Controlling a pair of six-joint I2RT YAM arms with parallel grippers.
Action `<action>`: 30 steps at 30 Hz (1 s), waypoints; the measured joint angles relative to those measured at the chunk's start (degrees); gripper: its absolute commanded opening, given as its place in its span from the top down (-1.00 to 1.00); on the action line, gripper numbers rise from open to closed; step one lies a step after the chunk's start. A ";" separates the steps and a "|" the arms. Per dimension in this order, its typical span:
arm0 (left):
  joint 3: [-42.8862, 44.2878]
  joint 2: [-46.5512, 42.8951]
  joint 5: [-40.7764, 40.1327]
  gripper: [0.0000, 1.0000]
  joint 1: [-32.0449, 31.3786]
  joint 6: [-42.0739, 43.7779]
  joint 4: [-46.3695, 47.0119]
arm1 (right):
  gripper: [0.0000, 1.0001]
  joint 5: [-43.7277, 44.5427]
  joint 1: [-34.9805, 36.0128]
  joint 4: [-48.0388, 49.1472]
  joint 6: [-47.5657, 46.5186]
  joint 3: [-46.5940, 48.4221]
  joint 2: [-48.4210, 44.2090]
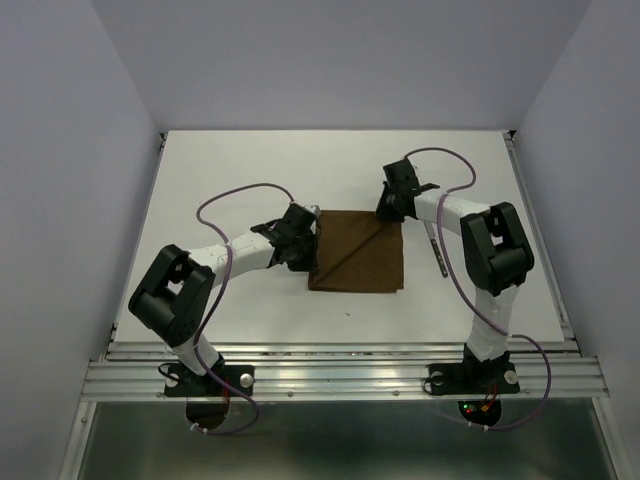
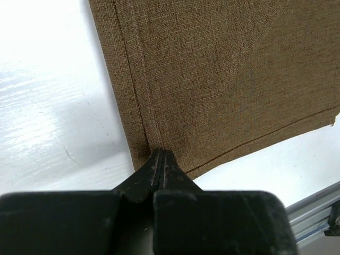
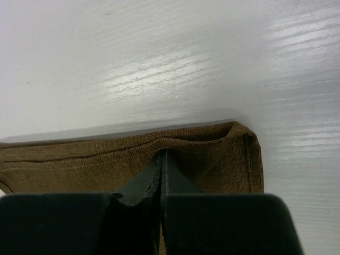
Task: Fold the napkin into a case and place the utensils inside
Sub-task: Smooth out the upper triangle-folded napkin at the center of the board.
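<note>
Left jaws pinched shut on napkin (image 1: 360, 262) left hem; right jaws shut on its far right corner. Utensil lies just right of cloth, nearer right arm

Lab test cell: white table (image 1: 250, 165), plain walls (image 1: 330, 60)

Bare tabletop (image 1: 250, 160) lies open on the napkin (image 1: 360, 265)'s far and near sides; a utensil (image 1: 437, 255) and the right arm (image 1: 495, 248) crowd its right.

The white table (image 1: 250, 160) bears the brown napkin (image 1: 365, 265) and a utensil (image 1: 438, 258).
</note>
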 measured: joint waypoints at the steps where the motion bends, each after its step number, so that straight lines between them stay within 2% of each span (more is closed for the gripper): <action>1: 0.00 0.02 -0.09 1.00 0.13 0.11 0.02 | 0.99 -0.28 0.00 -0.24 -0.02 0.00 -0.37; 13: -0.09 -2.34 -0.37 1.00 1.16 0.15 -0.02 | 0.92 -4.26 1.29 -1.09 -0.28 -3.45 -13.55; 17: -2.03 -6.40 0.72 1.00 1.18 -1.79 1.22 | 0.92 -4.20 6.56 -2.43 -0.20 -5.14 -14.97; 23: -6.93 -12.74 -1.20 1.00 2.14 -4.90 -0.90 | 0.92 -6.23 18.82 -2.62 3.52 -10.84 -15.54; 30: -9.68 -20.87 -5.14 1.00 13.33 -6.23 -6.88 | 0.94 -8.31 25.77 -0.52 8.07 -9.42 -9.07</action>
